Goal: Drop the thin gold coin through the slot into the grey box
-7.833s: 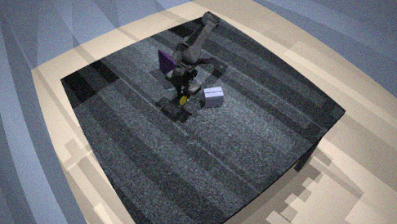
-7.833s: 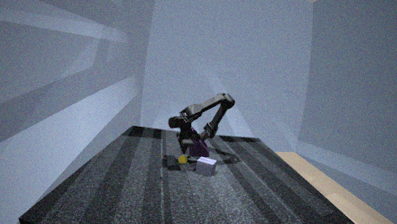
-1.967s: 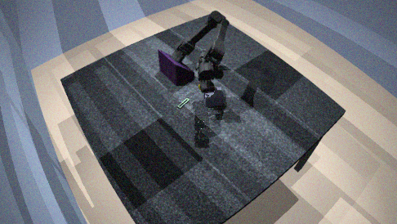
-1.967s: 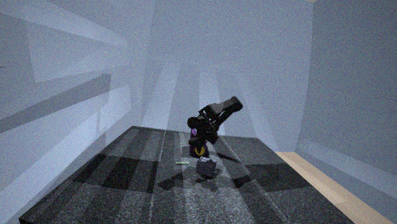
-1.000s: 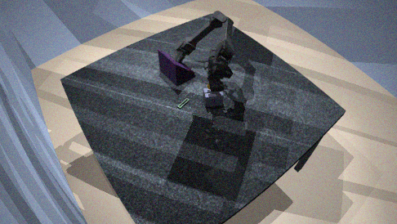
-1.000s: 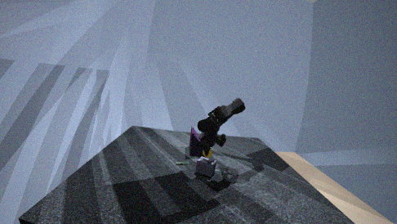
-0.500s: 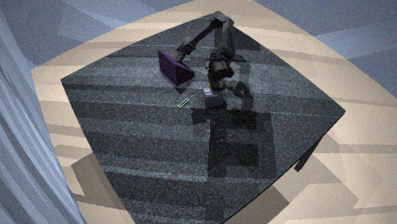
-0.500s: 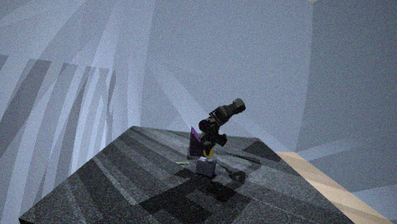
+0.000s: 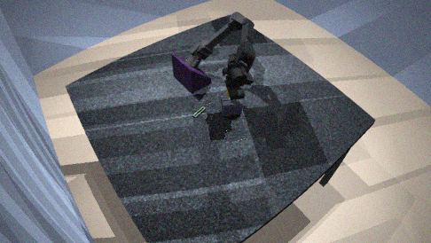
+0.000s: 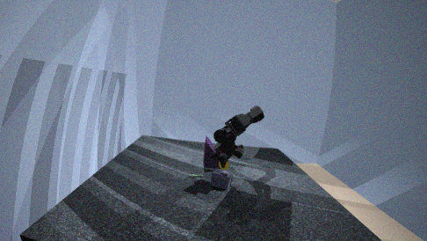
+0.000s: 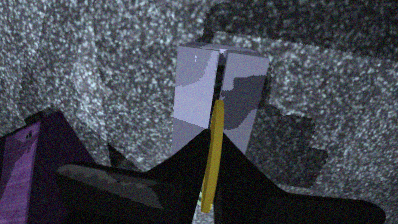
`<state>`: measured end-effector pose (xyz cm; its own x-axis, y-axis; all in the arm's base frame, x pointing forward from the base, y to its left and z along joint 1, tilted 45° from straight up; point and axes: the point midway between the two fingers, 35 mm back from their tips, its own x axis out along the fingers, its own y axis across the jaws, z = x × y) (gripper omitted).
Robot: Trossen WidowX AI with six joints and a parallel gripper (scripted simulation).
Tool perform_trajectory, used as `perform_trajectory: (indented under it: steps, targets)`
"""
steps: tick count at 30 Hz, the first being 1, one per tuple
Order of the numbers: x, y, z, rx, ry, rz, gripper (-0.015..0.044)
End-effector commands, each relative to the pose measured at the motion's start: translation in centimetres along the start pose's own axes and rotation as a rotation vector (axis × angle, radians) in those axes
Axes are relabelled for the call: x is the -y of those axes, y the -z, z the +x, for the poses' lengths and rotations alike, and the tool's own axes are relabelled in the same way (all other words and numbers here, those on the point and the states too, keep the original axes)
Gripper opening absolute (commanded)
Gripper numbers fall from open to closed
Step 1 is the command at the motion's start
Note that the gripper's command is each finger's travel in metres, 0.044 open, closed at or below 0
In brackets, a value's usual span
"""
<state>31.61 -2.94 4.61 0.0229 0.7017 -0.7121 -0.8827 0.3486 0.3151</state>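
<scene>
My gripper (image 9: 232, 94) (image 10: 222, 163) (image 11: 212, 136) is shut on the gold coin (image 9: 227, 94) (image 10: 227, 165) (image 11: 215, 162), which stands edge-on between the fingertips. The closed grey box (image 9: 231, 109) (image 10: 220, 179) (image 11: 192, 102) is just in front of and below the fingers. In the wrist view its dark slot (image 11: 220, 75) runs away from the coin, and the coin's far end overlaps the near part of the slot, roughly in line with it. The gap between coin and lid cannot be judged. The small holder (image 9: 199, 112) (image 10: 195, 176), outlined in light green, lies empty beside the box.
A purple slab (image 9: 191, 76) (image 10: 209, 155) (image 11: 21, 167) stands upright close to the arm, on the holder's side of the gripper. It shows at the lower left of the wrist view. The dark table (image 9: 177, 164) (image 10: 145, 202) carries hard-edged shadows.
</scene>
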Motion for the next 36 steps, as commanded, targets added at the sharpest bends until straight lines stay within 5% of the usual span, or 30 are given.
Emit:
perform_trajectory:
  steps: [1,26,32,36]
  targets:
    - [0.0,0.0,0.3,0.003,-0.002,0.007,0.0]
    - [-0.1,-0.1,1.7,0.004,-0.002,0.007,0.0]
    - [0.0,-0.1,1.4,-0.001,0.0,0.002,0.0157]
    - [0.0,-0.1,1.4,-0.001,0.0,0.002,0.0161]
